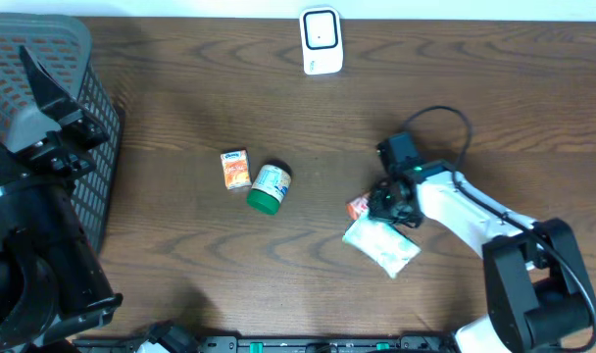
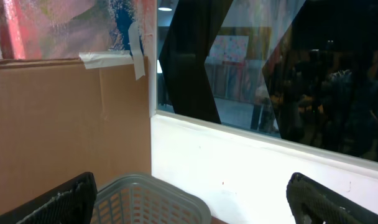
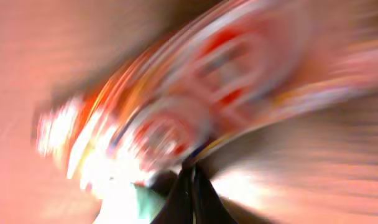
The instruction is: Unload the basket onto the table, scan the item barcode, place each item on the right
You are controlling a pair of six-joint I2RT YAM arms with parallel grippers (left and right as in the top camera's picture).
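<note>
**Step in hand:** pick-up of the item, judged by position. The right gripper (image 1: 381, 201) sits low on the table (image 1: 180, 284), at the red packet (image 1: 358, 207).

**Right gripper, state:** fingers (image 3: 190, 194) together. The right wrist view is badly blurred and shows only red-and-white print close ahead. Whether an edge of the packet is pinched cannot be told.

**Left gripper (image 2: 190, 179), state:** fingers wide apart and holding nothing, raised over the basket (image 2: 152, 196) at the table's left side and pointing off at a wall and window.

**Item location:** red packet at right of centre, touching or overlapping the white pouch (image 1: 380, 245) just below it.

**Scanner (image 1: 321, 39):** upright at the far edge, centre, well apart from the packet.

**Next move, as judged:** secure one packet alone, lift it free of the pouch, carry it up-table and turn the barcode to the scanner face. Which side bears the barcode is not visible.

**Other stock:** small orange box (image 1: 236, 169) and green-lidded jar (image 1: 270, 188), just beside each other, left of the packet.

**Open room:** bare wood between packet and scanner, with box and jar off that line.

**Edges:** the scanner stands at the table's far rim, so a shove could tip it. The right arm's cable (image 1: 445, 113) loops near the path.
</note>
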